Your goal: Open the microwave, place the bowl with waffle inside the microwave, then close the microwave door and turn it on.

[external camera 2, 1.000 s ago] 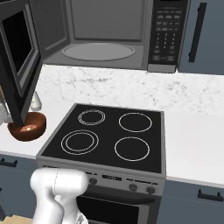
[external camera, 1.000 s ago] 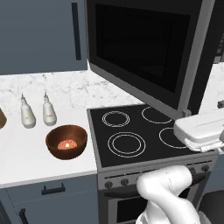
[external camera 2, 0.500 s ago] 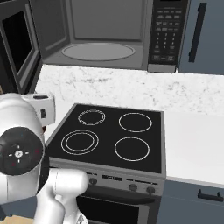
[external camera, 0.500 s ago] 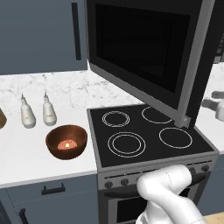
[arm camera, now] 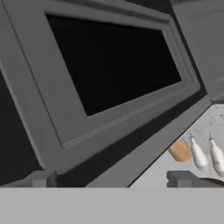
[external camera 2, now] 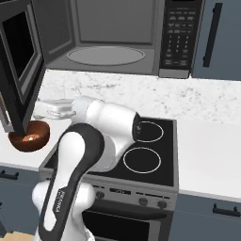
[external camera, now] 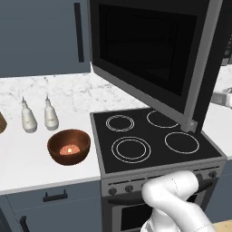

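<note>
Sits on the white surface point(external camera: 22, 159), just left of the stovetop point(external camera: 154, 136): the bowl with waffle point(external camera: 58, 144), upright, with the waffle point(external camera: 69, 148) in its middle. Not yet picked up. Stands near two white bottles point(external camera: 28, 118) behind it.

Hangs open above, the microwave door point(external camera: 149, 54), swung out over the stovetop. Stands empty behind it, the microwave point(external camera 2: 117, 28) with its round glass turntable point(external camera 2: 106, 55).

Points at the inside of the door, the tool point(arm camera: 111, 180), with its tips far apart and nothing between them.

Best now, at a guess: tip the tool down, slip under the door, come at the bowl from above. Pinch the rim, not the waffle. Lift slowly and keep level, so nothing slides out. Mind the door edge and the bottles on the way.
</note>
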### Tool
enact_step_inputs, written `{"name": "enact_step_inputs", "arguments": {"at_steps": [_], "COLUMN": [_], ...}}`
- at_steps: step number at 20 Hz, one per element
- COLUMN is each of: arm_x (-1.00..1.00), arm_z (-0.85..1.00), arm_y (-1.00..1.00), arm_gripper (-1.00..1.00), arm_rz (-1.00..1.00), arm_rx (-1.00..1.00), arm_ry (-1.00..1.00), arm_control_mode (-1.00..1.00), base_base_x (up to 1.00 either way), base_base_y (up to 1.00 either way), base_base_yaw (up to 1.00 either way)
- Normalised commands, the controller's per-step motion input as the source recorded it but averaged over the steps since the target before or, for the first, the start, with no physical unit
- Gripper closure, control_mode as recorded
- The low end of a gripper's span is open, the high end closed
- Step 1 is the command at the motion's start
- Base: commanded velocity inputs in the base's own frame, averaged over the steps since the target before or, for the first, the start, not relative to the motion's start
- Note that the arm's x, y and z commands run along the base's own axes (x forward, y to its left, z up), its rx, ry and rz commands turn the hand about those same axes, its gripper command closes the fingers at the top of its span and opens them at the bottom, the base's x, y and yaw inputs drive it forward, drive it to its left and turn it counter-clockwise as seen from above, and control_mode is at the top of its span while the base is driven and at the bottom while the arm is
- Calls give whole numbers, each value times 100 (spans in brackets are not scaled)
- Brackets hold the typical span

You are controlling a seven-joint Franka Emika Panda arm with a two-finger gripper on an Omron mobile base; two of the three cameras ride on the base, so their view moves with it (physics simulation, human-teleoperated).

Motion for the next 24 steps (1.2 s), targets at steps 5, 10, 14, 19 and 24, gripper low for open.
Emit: {"name": "enact_step_inputs", "arguments": {"at_steps": [5,10,14,19,24], "arm_x": [70,-18,-90,-90,6], "arm_z": [-20,1,9,0,0], "arm_y": [27,97,95,94,47], "arm_gripper": [-100,-100,-100,-100,-100], "arm_rz": [28,-4,-13,-7,-12], "arm_rx": [7,-5,-6,-7,-10], "arm_ry": [13,2,-9,-7,22], "arm_control_mode": [-100,-100,-100,-100,-100], "base_base_x": [0,0,0,0,0], "base_base_y": [0,0,0,0,0], "base_base_yaw": [0,0,0,0,0]}}
